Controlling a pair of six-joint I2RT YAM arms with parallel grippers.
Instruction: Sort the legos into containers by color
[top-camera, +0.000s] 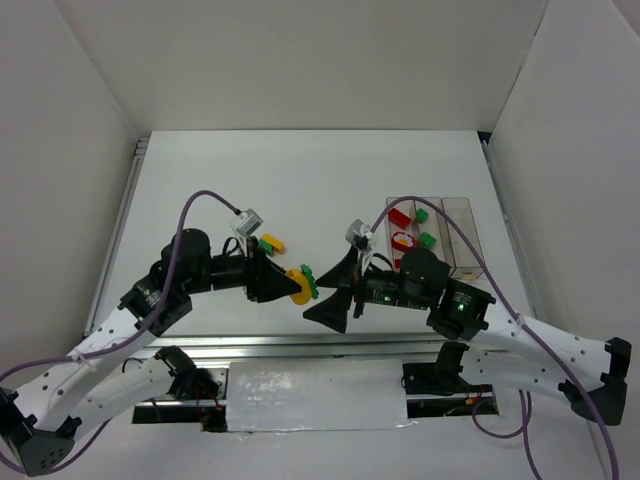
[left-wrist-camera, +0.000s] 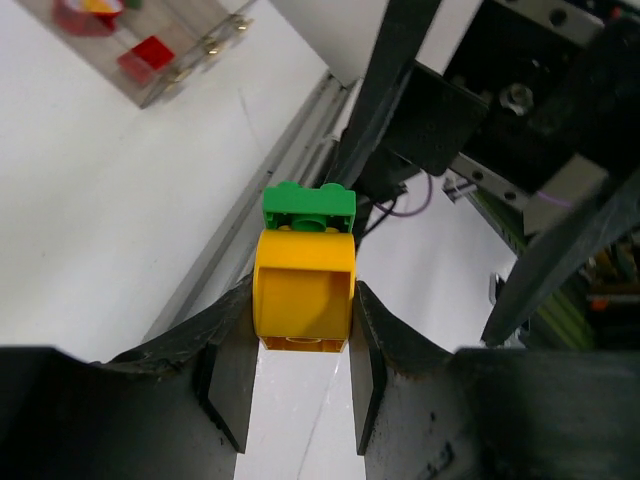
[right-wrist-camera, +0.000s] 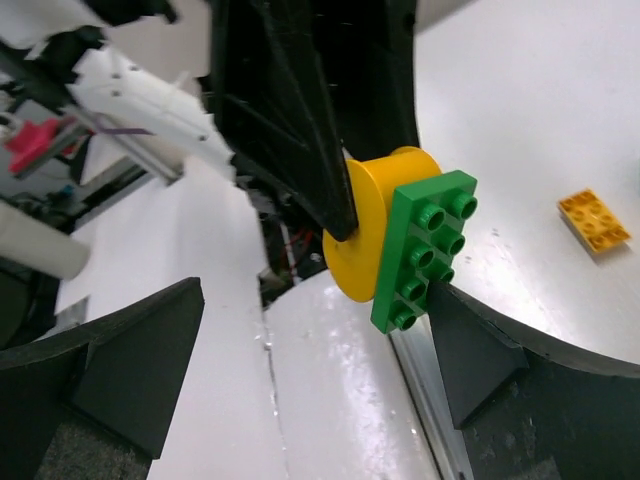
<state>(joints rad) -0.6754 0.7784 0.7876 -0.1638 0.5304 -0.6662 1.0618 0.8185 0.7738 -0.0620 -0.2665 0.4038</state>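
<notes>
Between the two arms, high over the front of the white surface (top-camera: 300, 180), my left fingers (left-wrist-camera: 232, 370) are clamped on a round yellow brick (left-wrist-camera: 303, 290) with a green plate (left-wrist-camera: 308, 205) stuck to its far end. My right fingers (right-wrist-camera: 130, 360) stand wide apart, flanking that plate. A flat yellow piece (right-wrist-camera: 595, 220) lies beyond. The clear bins (top-camera: 463, 240), holding red and green pieces, sit at right.

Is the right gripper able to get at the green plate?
Probably yes: the left gripper grips only the yellow brick, leaving the green plate exposed between the right gripper's open fingers.
</notes>
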